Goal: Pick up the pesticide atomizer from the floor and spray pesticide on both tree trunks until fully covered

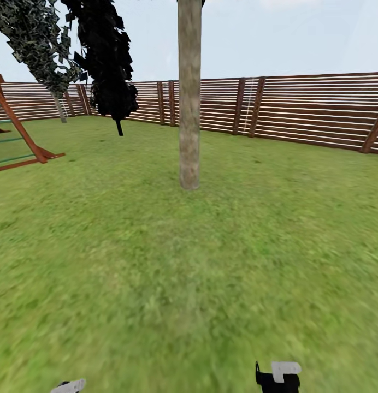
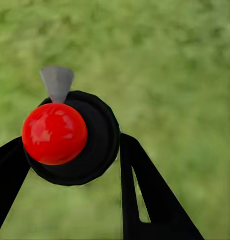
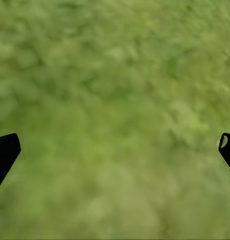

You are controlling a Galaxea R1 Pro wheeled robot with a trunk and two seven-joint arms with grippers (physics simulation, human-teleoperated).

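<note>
The pesticide atomizer is seen from above in the left wrist view: a red round top on a black body, with a grey nozzle sticking out. My left gripper is shut on it, one black finger on each side, over green grass. My right gripper is open, with only grass between its fingertips. In the head view a thick pale tree trunk rises from the lawn straight ahead, some way off. A second tree with blocky dark green leaves stands far off at the left by the fence. The floor is in view.
A near-black thin-stemmed tree stands left of the trunk near the fence. A reddish-brown slat fence rings the lawn. A red wooden frame stands at the left edge. Both arm ends show at the bottom edge.
</note>
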